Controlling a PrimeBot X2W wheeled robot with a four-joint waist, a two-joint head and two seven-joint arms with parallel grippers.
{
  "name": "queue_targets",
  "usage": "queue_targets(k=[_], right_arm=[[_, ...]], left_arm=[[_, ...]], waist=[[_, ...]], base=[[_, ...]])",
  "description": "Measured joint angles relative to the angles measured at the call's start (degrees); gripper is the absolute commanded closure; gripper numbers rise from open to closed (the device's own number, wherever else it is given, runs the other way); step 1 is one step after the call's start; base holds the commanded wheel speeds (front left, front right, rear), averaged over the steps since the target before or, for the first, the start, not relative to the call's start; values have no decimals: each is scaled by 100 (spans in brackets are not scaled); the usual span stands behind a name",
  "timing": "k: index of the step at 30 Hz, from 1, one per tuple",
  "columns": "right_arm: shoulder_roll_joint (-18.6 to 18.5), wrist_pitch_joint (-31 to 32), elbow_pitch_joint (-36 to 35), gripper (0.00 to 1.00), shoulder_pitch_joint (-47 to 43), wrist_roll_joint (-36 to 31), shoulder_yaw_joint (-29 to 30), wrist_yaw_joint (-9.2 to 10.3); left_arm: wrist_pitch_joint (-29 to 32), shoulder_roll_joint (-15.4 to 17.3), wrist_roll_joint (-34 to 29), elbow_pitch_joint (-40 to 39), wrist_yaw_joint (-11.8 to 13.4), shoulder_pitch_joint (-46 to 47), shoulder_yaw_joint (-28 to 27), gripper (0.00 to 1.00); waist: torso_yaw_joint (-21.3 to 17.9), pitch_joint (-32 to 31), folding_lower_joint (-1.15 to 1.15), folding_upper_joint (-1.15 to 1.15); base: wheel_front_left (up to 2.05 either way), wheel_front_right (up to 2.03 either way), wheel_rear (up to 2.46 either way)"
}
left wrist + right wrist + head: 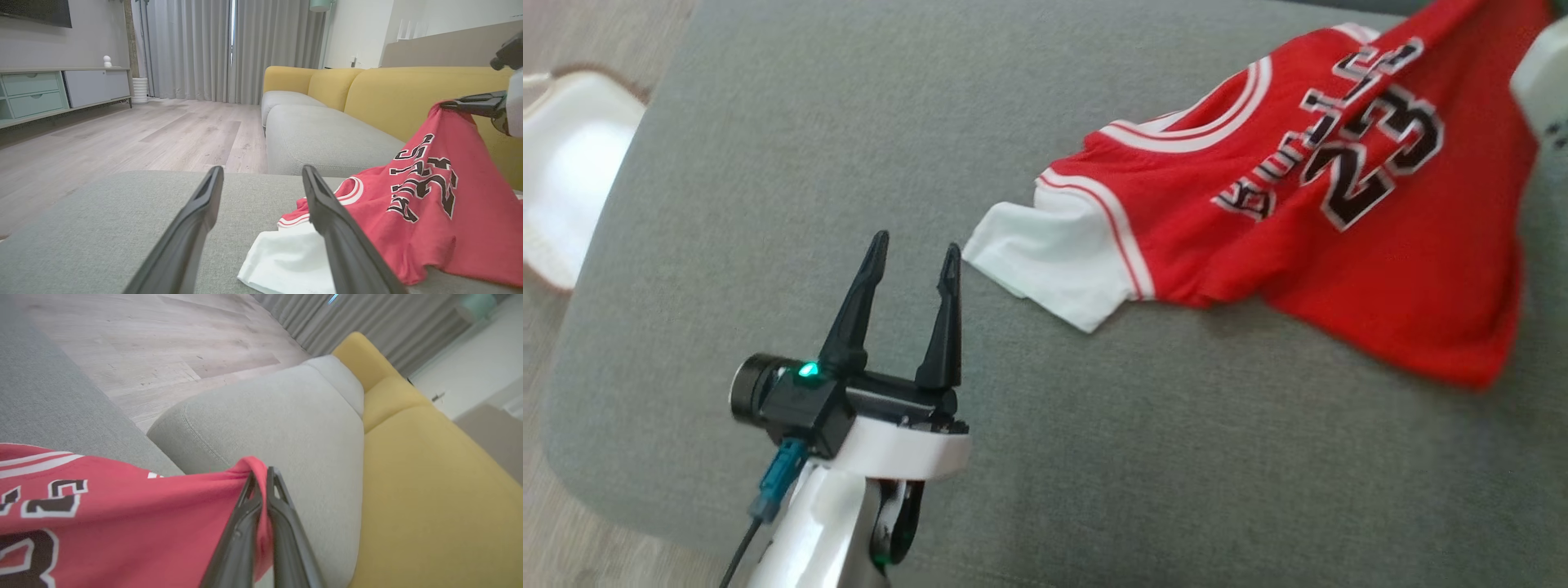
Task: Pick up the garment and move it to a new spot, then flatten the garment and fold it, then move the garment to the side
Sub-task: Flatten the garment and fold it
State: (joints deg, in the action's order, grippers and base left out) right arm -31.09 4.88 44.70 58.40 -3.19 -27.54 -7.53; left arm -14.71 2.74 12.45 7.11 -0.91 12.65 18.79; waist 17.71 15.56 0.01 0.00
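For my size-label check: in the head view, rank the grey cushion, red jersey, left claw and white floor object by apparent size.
1. grey cushion
2. red jersey
3. left claw and white floor object: about alike; claw is nearer the camera, so unranked.

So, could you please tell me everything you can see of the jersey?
The jersey is soft red fabric with white striped trim, a white sleeve and black, white-edged lettering and a 23. It lies rumpled on the grey cushion, the sleeve spread flat near the open left end effector. The right end effector is shut on a pinch of red edge, holding that part up in a peak.
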Motion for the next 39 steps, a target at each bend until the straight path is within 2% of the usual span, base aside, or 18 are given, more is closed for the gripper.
queue_targets(k=[1, 2, 8, 12, 17, 21, 30, 35, 39], right_arm=[[-35, -116, 112, 30, 158, -47, -114, 0], [-49, -218, 244, 0, 310, -98, -181, 0], [143, -751, 942, 0, 736, -221, 43, 0], [510, -1190, 1159, 0, 510, -114, 622, 0], [910, -1664, 1083, 0, -53, 37, 1210, 0], [1396, -1861, 590, 0, -948, 268, 1883, 0], [2594, -1925, -1281, 0, -3583, 407, 2951, 0], [2773, -1863, -1764, 0, -4890, 568, 3132, 0], [2831, -1790, -1939, 0, -5330, 943, 2921, 0]], left_arm=[[-1, -2, 22, -1, 32, 24, 15, 0], [-1, -3, 26, -1, 48, 42, 26, 0], [-1, -7, 25, 4, 93, 130, 37, 0], [-1, -8, -41, 19, 90, 127, -65, 0], [-1, -9, -148, 24, 83, 116, -254, 0], [-1, -9, -201, 23, 42, 59, -442, 0], [0, -8, -241, 64, 30, -487, -636, 0], [-1, -7, -242, 109, -27, -573, -743, 0], [-1, -7, -242, 187, -65, -605, -750, 0]], waist=[[38, 40, 0, 0], [70, 81, 0, 0], [41, 170, 0, 0], [-144, 61, 0, 0], [-373, -124, -2, 0], [-643, -348, -2, 0], [-1200, -898, -3, 0], [-1432, -1090, -2, 0], [-1524, -1117, -2, 0]], base=[[0, 0, 0], [0, 0, 0], [0, 0, 0], [0, 0, 0], [0, 0, 0], [0, 0, 0], [0, 0, 0], [0, 0, 0], [0, 0, 0]])
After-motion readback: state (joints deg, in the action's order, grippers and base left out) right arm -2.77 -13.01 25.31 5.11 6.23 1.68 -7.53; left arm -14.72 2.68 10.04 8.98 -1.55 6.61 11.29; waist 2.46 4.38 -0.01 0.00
